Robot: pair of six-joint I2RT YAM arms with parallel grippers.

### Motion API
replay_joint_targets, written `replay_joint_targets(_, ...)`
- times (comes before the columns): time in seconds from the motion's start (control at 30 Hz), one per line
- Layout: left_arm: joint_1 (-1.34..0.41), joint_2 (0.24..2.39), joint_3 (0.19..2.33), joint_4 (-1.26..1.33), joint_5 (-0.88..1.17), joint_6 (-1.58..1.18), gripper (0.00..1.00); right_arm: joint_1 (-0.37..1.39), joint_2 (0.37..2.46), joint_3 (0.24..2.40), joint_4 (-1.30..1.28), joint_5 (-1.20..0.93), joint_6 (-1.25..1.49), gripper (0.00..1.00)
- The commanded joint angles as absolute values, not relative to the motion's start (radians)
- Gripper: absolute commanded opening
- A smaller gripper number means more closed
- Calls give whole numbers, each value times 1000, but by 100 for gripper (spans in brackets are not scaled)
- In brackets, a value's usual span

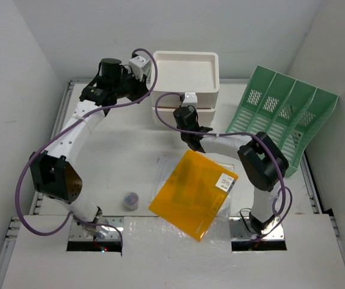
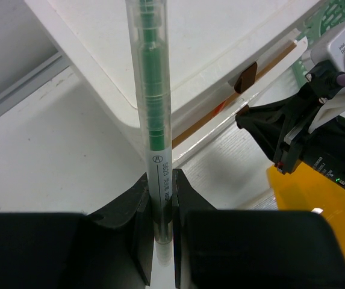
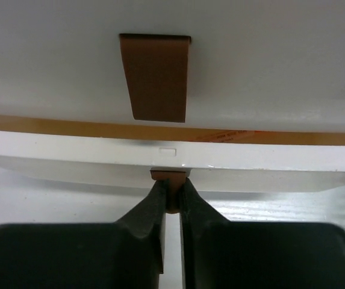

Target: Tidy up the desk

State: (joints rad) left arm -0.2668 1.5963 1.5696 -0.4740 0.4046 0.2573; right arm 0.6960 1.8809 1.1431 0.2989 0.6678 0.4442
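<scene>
Item 1 — desk [image 1: 124, 158]: white tabletop with a thin metal rim; it fills the middle of the top view and carries every item below.

Item 2 — drawer box [image 1: 187, 77]: white, stacked tiers, at the far centre of the desk; top tray open to the camera; two brown pull tabs on its front, the upper tab [image 3: 155, 75] hanging free, the lower tab [image 3: 170, 175] pinched; an orange-brown strip shows in the seam between the tiers.

Item 3 — file rack [image 1: 283, 111]: green, slotted, at the far right, leaning away from the box.

Item 4 — folder [image 1: 191, 194]: translucent orange, flat on the desk near the right arm's base, white label at its right corner.

Item 5 — round object [image 1: 131, 200]: small, greyish, just left of the folder; too small to identify.

Item 6 — left gripper [image 2: 162, 201]: at the box's left corner; jaws clamped on a pen [image 2: 154, 90], clear barrel with a green core, standing straight out from between the fingers.

Item 7 — right gripper [image 3: 171, 197]: at the box's front face; jaws closed tight on the lower tab.
</scene>
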Motion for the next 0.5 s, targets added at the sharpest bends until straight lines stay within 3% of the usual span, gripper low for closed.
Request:
replay_joint_targets(0.0,-258,1586,1575,-449,422,270,0,695,1878,1161,380,726,457,1)
replay_joint_targets(0.47,-258,1589,1591,-512,477,426,0,745,1689,887,502,641,466,0)
